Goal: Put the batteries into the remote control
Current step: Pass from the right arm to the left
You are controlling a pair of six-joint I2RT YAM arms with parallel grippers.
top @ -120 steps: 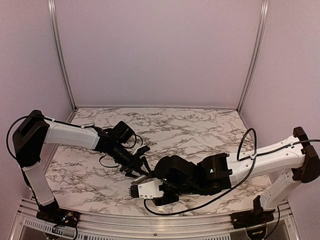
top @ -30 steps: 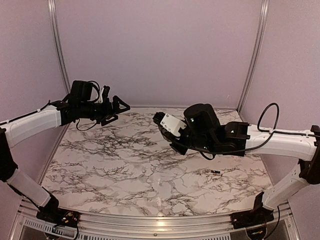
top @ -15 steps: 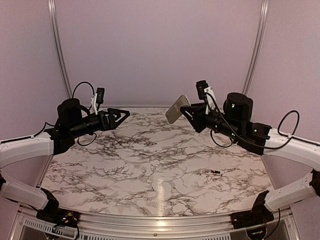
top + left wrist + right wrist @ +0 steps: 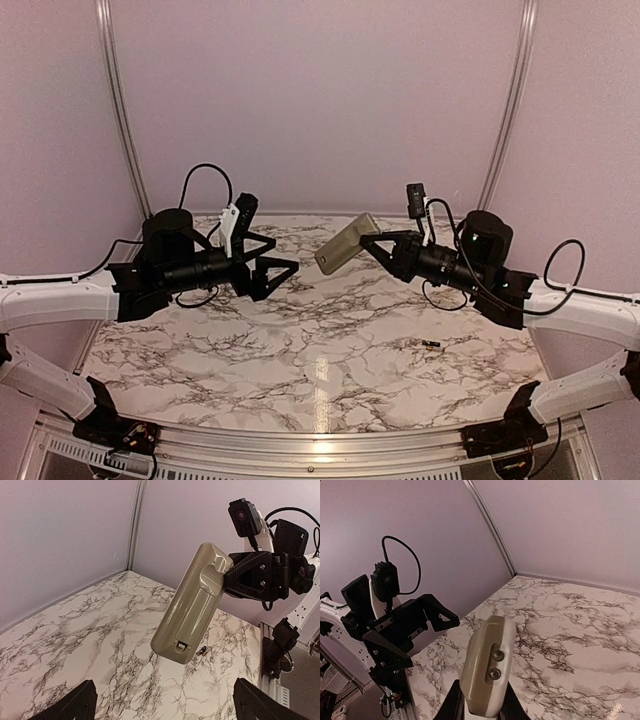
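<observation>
My right gripper (image 4: 373, 243) is shut on one end of the remote control (image 4: 343, 243) and holds it tilted in the air above the back of the table. Its grey-beige back (image 4: 193, 604) faces the left wrist camera, with a cover panel and a latch near its low end. In the right wrist view the remote's end (image 4: 487, 670) shows two round metal pieces in a slot, between my fingers (image 4: 451, 704). Small dark batteries (image 4: 430, 345) (image 4: 202, 650) lie together on the marble at the right. My left gripper (image 4: 278, 268) is open and empty, facing the remote from the left.
The marble table top (image 4: 300, 340) is walled by pale panels with metal corner posts (image 4: 118, 110) at the back. The left arm's gripper (image 4: 415, 622) shows in the right wrist view. The right arm's base clamp (image 4: 280, 640) sits at the table edge.
My left gripper has risen higher above the table and opened wider. My right gripper has turned and carried the remote from mid-table up to the back, its back now facing left.
</observation>
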